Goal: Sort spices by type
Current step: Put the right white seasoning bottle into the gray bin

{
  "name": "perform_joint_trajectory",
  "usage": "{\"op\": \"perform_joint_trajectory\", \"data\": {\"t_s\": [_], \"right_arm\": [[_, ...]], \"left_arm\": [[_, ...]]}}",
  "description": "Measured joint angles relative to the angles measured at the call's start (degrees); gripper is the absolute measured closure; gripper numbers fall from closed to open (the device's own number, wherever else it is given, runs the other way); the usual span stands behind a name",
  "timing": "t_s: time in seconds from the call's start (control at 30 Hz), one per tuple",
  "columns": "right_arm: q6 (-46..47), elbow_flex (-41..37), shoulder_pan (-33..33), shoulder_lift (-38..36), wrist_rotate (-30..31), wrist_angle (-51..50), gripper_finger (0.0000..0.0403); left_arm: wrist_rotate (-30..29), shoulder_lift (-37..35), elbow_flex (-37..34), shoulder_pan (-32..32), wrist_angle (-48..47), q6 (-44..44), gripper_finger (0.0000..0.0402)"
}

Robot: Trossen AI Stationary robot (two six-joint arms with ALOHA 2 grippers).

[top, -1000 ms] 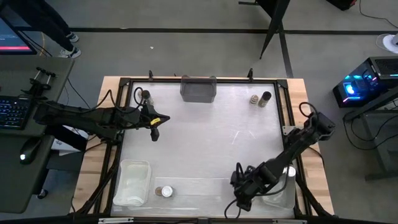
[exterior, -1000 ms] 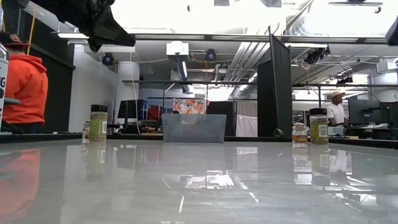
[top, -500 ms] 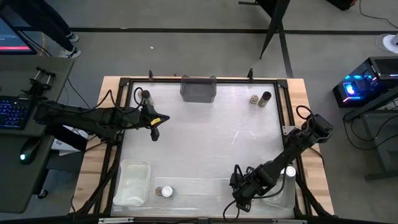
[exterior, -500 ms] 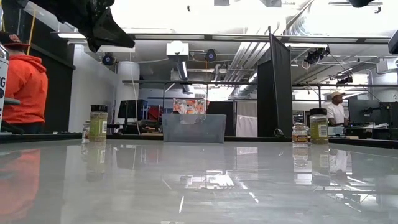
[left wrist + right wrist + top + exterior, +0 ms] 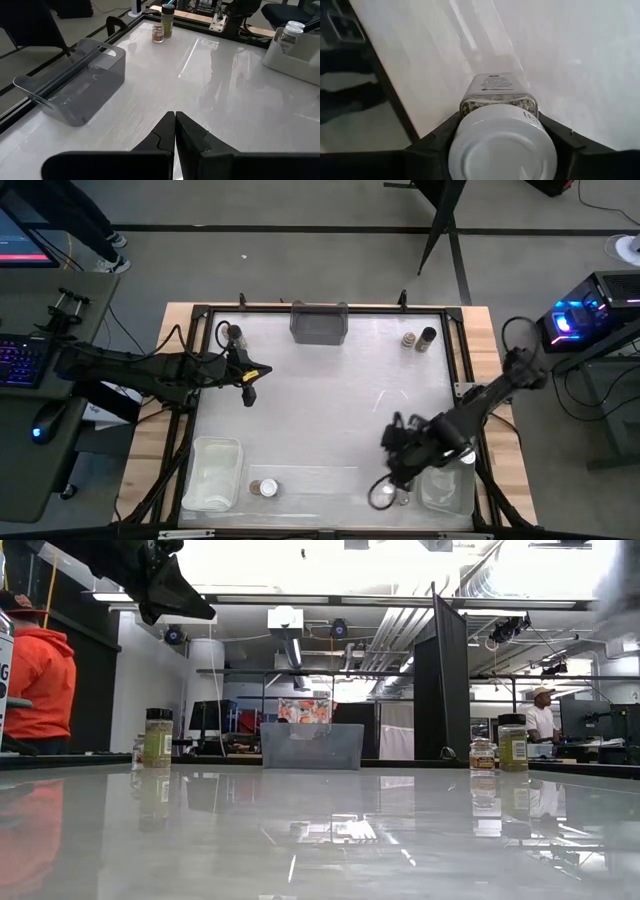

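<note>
Right wrist view: right claw (image 5: 502,145) clamps a white-lidded spice jar (image 5: 501,135) between its fingers, above the table (image 5: 330,400) beside the clear bin (image 5: 447,485). Farther off, left claw (image 5: 249,387) hangs pressed shut, empty, well short of the grey bin (image 5: 319,322).

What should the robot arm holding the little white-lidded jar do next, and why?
Probably lift it a bit higher. The right gripper is shut on the white-lidded jar well above the table's front edge, beside the clear bin that already holds another jar. The left gripper waits shut.
</note>
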Motion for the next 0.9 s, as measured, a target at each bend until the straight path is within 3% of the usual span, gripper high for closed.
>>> {"op": "perform_joint_trajectory", "data": {"t_s": [0.27, 0.53, 0.73, 0.9], "right_arm": [[12.2, -2.5, 10.9, -5.5, -9.9, -6.8, 0.0212], [22.9, -11.6, 19.6, -5.5, -11.9, -1.5, 0.0212], [30.8, -19.9, 23.3, -5.5, -12.0, 7.1, 0.0212], [34.2, -22.8, 25.9, -5.6, -11.0, 7.6, 0.0212]], "left_arm": [[0.0, 0.0, 0.0, 0.0, 0.0, -0.4, 0.0401], [-0.1, 0.0, 0.0, 0.0, 0.0, -0.4, 0.0401], [-0.1, 0.0, 0.0, 0.0, 0.0, -0.5, 0.0401], [-0.1, 0.0, 0.0, 0.0, 0.0, -0.5, 0.0401]]}}
